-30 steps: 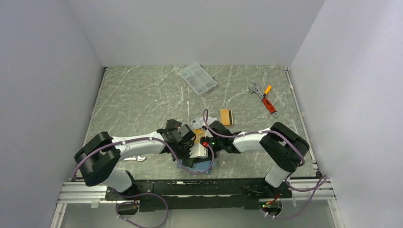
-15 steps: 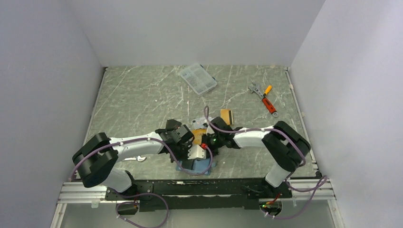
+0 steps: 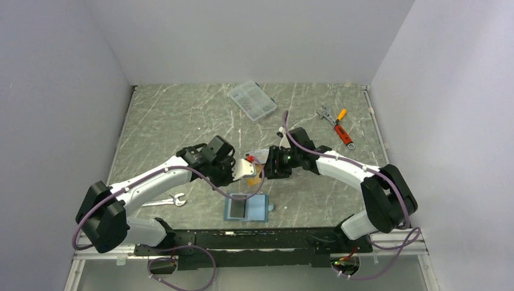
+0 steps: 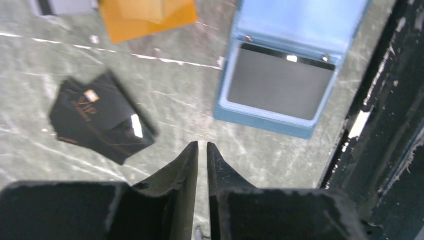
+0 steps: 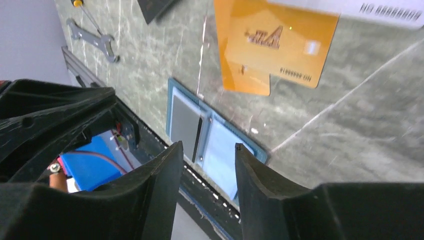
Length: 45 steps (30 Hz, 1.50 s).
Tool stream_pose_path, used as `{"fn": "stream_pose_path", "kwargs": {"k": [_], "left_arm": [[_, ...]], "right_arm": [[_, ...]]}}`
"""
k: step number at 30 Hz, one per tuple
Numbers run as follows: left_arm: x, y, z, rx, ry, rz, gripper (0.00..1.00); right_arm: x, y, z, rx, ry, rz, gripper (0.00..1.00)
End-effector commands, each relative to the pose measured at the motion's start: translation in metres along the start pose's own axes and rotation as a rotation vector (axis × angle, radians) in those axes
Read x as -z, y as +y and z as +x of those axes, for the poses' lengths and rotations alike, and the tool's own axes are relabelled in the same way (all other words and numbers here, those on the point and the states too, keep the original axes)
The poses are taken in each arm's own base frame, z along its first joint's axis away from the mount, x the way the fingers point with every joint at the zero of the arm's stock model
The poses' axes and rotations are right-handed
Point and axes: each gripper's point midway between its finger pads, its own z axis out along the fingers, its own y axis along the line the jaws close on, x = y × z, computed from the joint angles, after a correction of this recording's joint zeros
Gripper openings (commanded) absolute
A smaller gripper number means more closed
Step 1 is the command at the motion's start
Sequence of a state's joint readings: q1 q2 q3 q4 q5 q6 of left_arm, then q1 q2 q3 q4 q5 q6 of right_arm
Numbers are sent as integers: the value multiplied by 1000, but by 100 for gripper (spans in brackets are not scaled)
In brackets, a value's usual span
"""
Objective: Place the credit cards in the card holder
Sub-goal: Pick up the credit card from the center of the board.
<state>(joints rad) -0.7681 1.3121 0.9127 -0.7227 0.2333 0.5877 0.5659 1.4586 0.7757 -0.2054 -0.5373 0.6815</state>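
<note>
Top view: the card holder (image 3: 247, 208) lies open at the near side of the desk (image 3: 170, 121), with the loose credit cards (image 3: 257, 176) just beyond it under both arms. Left wrist: the left gripper (image 4: 202, 146) is down to a narrow slit and empty, and a grey card (image 4: 280, 87) looks seated in the holder. Right wrist: the right gripper (image 5: 208, 146) is partway open and empty too, so I'd guess the next job is lifting the flat orange card (image 5: 275, 45) by an edge.

My top camera sits high behind the arm bases, looking down over the whole bench (image 3: 182, 121). Both wrist cameras hang close above its near middle, facing down; all three share the open card holder (image 3: 259, 208) (image 4: 265, 120) (image 5: 222, 150), and seemingly one orange credit card (image 4: 145, 17) (image 5: 275, 45).
</note>
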Motion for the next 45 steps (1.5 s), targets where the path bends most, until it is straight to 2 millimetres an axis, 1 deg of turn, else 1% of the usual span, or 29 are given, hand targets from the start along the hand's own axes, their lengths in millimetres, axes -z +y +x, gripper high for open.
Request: {"fn": "stream_pose_path", "kwargs": {"k": [1,3,4,6,7,8,9,10,11,12,13,14,15,16,17,19,20,21,23,24,26,29,32,35,36,37,39,41,45], "left_arm": [[18,34,-27,18,-57,-94,16],[27,53,-37,-1,-53,-158,16],[37,65,-47,-10,-59,-204,17],[55,87,-56,-31,-63,-299,20],[64,100,-57,-26,-69,-359,29],[71,116,-56,18,-87,-431,45],[77,138,-52,70,-105,-514,67],[75,149,-42,100,-89,-537,77],[66,152,-33,106,-41,-506,78],[58,150,-27,113,10,-452,77],[52,151,-25,130,37,-405,73],[47,151,-26,144,31,-370,69],[45,154,-30,146,10,-380,68],[45,158,-34,141,-19,-404,69],[46,161,-41,147,-64,-423,75],[45,167,-50,202,-117,-431,98],[38,167,-53,229,-140,-398,99],[32,166,-61,247,-152,-344,99],[16,159,-69,282,-151,-236,99],[11,158,-73,296,-168,-211,99],[1,162,-85,306,-227,-192,99],[-17,164,-96,321,-247,-133,91],[-38,167,-98,322,-249,-93,82],[-49,167,-105,292,-278,-59,76],[-51,166,-107,277,-291,-50,74],[-53,167,-109,260,-302,-48,73],[-60,169,-108,232,-300,-53,72],[-68,172,-107,208,-273,-69,72],[-83,174,-101,160,-208,-103,69]], "right_arm": [[4,-1,-36,41,-87,56,47],[7,-3,-47,44,-120,68,50],[9,-4,-51,43,-131,71,51],[11,-6,-56,45,-142,81,56],[12,-9,-58,48,-147,94,59],[12,-10,-59,51,-152,105,62],[12,-12,-61,51,-158,112,63],[12,-14,-62,48,-164,118,64],[11,-16,-63,43,-170,127,65],[10,-17,-64,38,-174,126,66],[9,-19,-66,33,-181,132,67],[8,-22,-67,28,-187,143,67],[8,-25,-68,23,-196,155,68],[7,-28,-70,15,-205,166,68],[7,-32,-72,9,-215,178,68],[5,-40,-77,-6,-238,208,68],[4,-44,-79,-17,-247,215,68],[3,-48,-82,-28,-255,222,68],[-1,-55,-86,-42,-269,241,68],[-4,-57,-87,-48,-272,247,68],[-8,-64,-90,-61,-287,268,67],[-12,-74,-93,-81,-316,290,67],[-15,-78,-98,-98,-347,297,67],[-18,-84,-100,-123,-371,306,66],[-19,-87,-97,-134,-370,315,66],[-20,-87,-101,-136,-389,307,66],[-22,-88,-102,-147,-401,303,66],[-24,-89,-102,-157,-412,300,65],[-28,-89,-102,-169,-438,290,64]]}}
